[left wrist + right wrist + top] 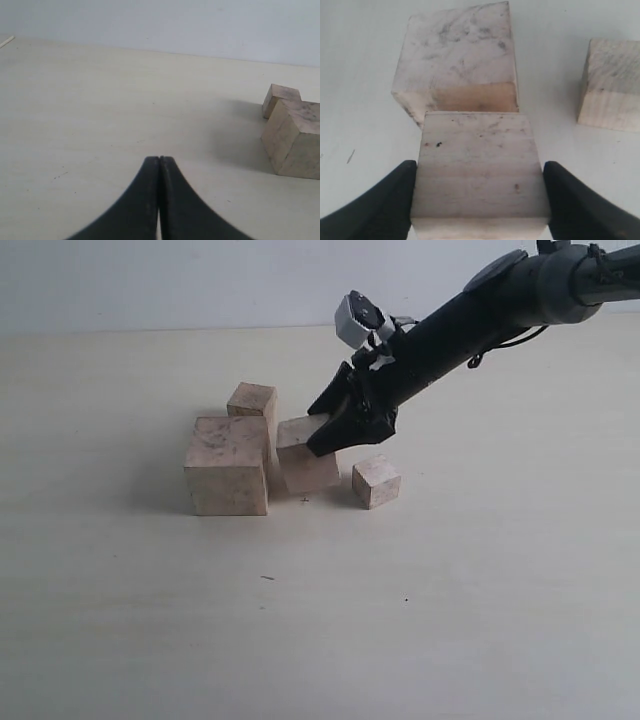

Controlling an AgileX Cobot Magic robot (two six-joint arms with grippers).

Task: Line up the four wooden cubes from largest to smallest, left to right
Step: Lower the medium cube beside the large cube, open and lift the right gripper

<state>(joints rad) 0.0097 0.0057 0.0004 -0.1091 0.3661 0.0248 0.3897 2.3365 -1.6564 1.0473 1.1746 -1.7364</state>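
Four pale wooden cubes sit close together mid-table. The largest cube stands on the left. Behind it rests a smaller cube. My right gripper is shut on the second-largest cube, which hangs tilted just right of the largest one, its lower edge near the table. The smallest cube lies to the right of the held one. In the left wrist view my left gripper is shut and empty, well above bare table; it is outside the exterior view.
The pale tabletop stretches wide in front of the cubes and to their right. A light wall rises behind the table's far edge. The right arm slants down from the upper right.
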